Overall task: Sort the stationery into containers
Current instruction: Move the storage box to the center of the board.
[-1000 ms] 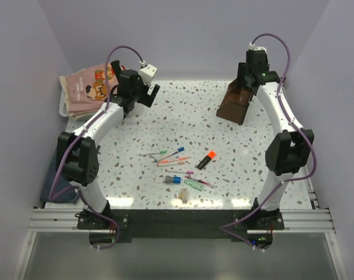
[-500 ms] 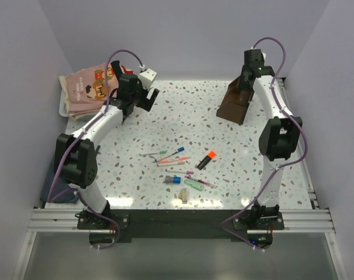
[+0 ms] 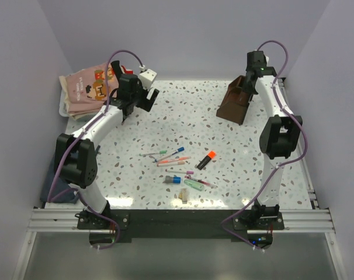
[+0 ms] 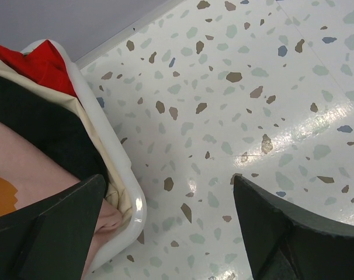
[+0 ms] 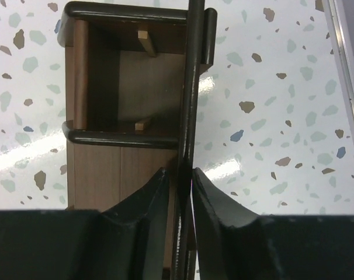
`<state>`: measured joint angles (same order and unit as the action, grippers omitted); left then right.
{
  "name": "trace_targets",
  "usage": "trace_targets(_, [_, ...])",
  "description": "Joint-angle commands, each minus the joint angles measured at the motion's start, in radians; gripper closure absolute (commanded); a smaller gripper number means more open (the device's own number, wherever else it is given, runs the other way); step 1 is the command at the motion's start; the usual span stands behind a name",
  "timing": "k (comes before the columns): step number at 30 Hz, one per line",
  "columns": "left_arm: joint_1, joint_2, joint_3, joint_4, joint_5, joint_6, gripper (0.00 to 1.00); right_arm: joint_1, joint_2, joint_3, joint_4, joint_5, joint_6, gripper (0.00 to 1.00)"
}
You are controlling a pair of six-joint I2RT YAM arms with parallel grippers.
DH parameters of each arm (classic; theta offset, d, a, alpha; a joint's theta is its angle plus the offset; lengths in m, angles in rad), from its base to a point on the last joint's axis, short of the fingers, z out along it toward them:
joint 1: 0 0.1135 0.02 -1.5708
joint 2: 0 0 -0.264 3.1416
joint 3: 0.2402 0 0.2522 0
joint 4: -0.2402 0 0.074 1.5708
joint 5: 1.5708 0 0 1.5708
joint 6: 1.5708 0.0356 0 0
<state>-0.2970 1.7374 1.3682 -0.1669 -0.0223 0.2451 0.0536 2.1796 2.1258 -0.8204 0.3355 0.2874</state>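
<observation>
The stationery lies loose in the middle of the table: an orange highlighter (image 3: 207, 158), a mint green marker (image 3: 194, 185), a blue-capped pen (image 3: 178, 152) and pink and beige pens (image 3: 173, 163). The container is a dark brown wooden organizer (image 3: 235, 102) at the back right. My right gripper (image 3: 249, 80) is over its far end. In the right wrist view the right gripper (image 5: 186, 175) is shut on the thin dark side wall of the organizer (image 5: 127, 169). My left gripper (image 3: 146, 96) hangs open at the back left, well away from the pens. Mostly speckled table shows between its fingers (image 4: 168, 184).
A white tray (image 3: 62, 107) of folded clothes (image 3: 86, 87) sits at the back left corner; its rim (image 4: 115, 157) lies just beside my left finger. Purple walls close in the back and both sides. A small beige piece (image 3: 182, 195) lies near the front edge.
My right gripper has closed from wide open onto the organizer's side wall, and the right arm has moved down. The left arm has barely shifted.
</observation>
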Motion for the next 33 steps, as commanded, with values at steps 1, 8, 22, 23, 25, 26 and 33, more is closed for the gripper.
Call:
trace_targets(1, [-0.004,0.01,0.052,-0.006,0.005,-0.009,0.04,0.0,0.008,-0.01,-0.011,-0.059,0.021,0.87])
trace_targets(8, [-0.004,0.007,0.045,-0.013,0.001,-0.017,0.04,0.002,-0.004,-0.033,-0.005,-0.298,-0.13,0.95])
trace_targets(22, [-0.004,-0.032,-0.012,0.026,-0.024,-0.001,0.06,0.181,0.034,0.005,-0.088,-0.513,-0.81,0.99])
trace_targets(23, [-0.004,-0.047,-0.035,0.036,-0.025,0.002,0.06,0.189,0.032,0.005,-0.082,-0.524,-0.848,0.99])
trace_targets(25, [-0.004,-0.068,-0.064,0.075,-0.03,0.011,0.06,0.207,0.037,0.014,-0.068,-0.565,-0.962,0.99])
trace_targets(26, [-0.004,-0.09,-0.093,0.089,-0.031,0.016,0.06,0.21,0.042,0.017,-0.062,-0.582,-0.997,0.99])
trace_targets(33, [-0.004,-0.154,-0.175,0.115,-0.034,0.037,0.06,0.238,0.089,0.062,-0.043,-0.696,-1.323,0.97])
